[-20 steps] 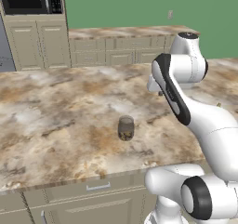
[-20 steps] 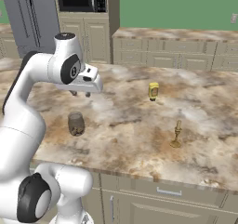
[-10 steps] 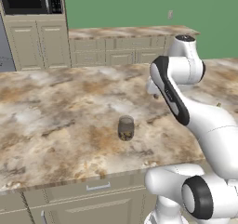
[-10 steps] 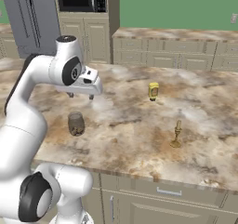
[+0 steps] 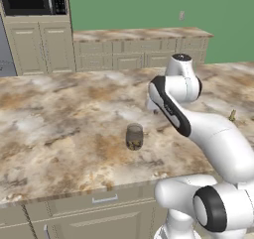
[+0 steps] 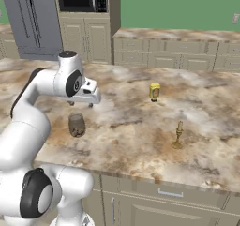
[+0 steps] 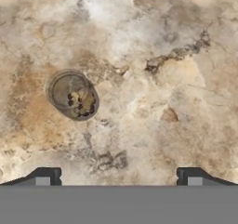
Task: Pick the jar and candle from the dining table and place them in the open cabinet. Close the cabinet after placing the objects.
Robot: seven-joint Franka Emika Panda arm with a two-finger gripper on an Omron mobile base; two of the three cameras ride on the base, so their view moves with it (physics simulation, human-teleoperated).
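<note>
Two task things: jar (image 6: 77, 124) and candle (image 6: 178, 135), both standing upright on the dining table (image 6: 136, 126).
Jar: smoky glass with brown bits at its bottom; seen from above in the hand view (image 7: 73, 95), it sits nearer the table's front edge than its back, apart from everything else.
Candle: well to the right of the jar, also toward the front edge.
Yellow container (image 6: 154, 92): behind the candle, farther from the jar than from the candle, perhaps.
Gripper (image 7: 116, 175): hovers above the table to the right of the jar and a little in front of it, jaws spread wide, nothing between them, touching nothing.
Arm: white, bent over the table beside the jar.
</note>
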